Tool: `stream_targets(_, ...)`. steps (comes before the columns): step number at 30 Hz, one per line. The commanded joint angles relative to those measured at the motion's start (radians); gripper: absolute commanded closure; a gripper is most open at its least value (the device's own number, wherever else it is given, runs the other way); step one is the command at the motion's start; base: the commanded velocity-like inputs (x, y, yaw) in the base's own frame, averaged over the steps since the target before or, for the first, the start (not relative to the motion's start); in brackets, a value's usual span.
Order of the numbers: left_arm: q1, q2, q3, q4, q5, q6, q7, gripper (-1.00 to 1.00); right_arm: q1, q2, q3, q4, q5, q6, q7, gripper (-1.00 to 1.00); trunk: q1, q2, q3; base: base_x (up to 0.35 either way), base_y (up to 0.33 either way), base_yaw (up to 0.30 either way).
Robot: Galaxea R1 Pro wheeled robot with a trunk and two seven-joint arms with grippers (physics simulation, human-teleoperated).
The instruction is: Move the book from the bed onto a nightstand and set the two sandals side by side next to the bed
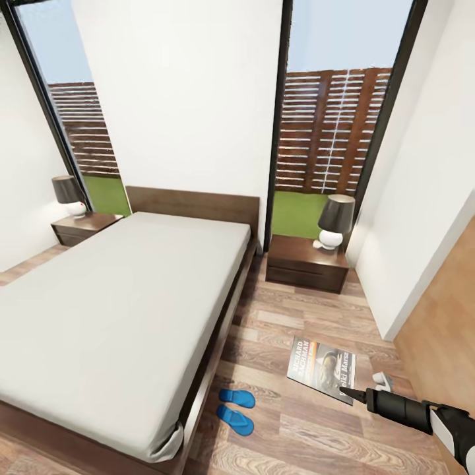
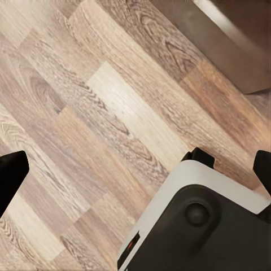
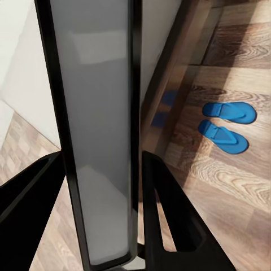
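I am holding the book in my right gripper, whose two dark fingers are clamped on either side of its thin edge, so it is hanging in the air above the plank floor to the right of the bed, nearer to me than the right nightstand. The cover is showing dark with an orange band down one side, white lettering that I am reading partly as "Marsz", and a small picture; from the wrist camera I am seeing its pale page edge framed by the dark covers. The two bright blue sandals are lying side by side on the floor just beside the bed's dark brown frame. The mattress is looking plain light grey and smooth. Each nightstand is carrying a lamp with a dark shade. My left gripper is open.
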Motion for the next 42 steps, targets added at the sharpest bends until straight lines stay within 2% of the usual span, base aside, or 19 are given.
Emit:
stream_targets(1,0.000,0.000,0.001,0.001,0.008,-0.005,0.000,-1.00,-0.001,0.000,-0.006,0.000,0.003,0.010,0.004,1.00,0.001,-0.002,0.000,0.000,0.000,0.000)
stream_targets(42,0.001,-0.014,-0.003,0.001,0.007,-0.031,0.000,-1.00,-0.001,0.000,-0.006,0.000,0.003,-0.005,0.004,1.00,0.001,-0.002,0.065,0.000,0.000,0.000)
